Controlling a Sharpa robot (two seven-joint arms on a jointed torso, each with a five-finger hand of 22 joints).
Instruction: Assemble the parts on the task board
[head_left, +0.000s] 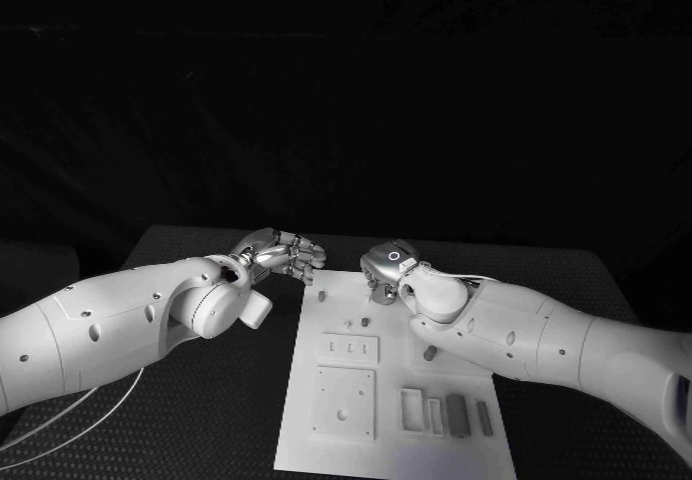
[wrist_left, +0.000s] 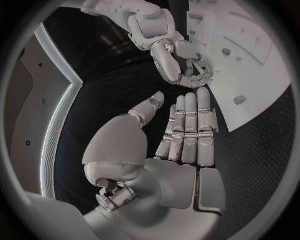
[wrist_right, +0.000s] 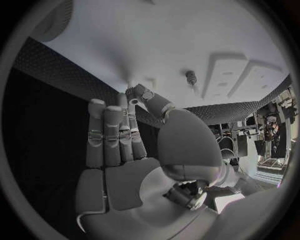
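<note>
Silver right hand (head_left: 387, 268) hangs over the board's (head_left: 329, 440) far edge, fingers curled down, any grip hidden. Nearest part (head_left: 364, 322) stands just toward the robot. Left hand (head_left: 283, 254), spread and empty, waits off-board.

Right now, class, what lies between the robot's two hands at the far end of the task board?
In the head view, one small dark part stands on the task board, between the left hand and right hand; neither hand touches it.
</note>
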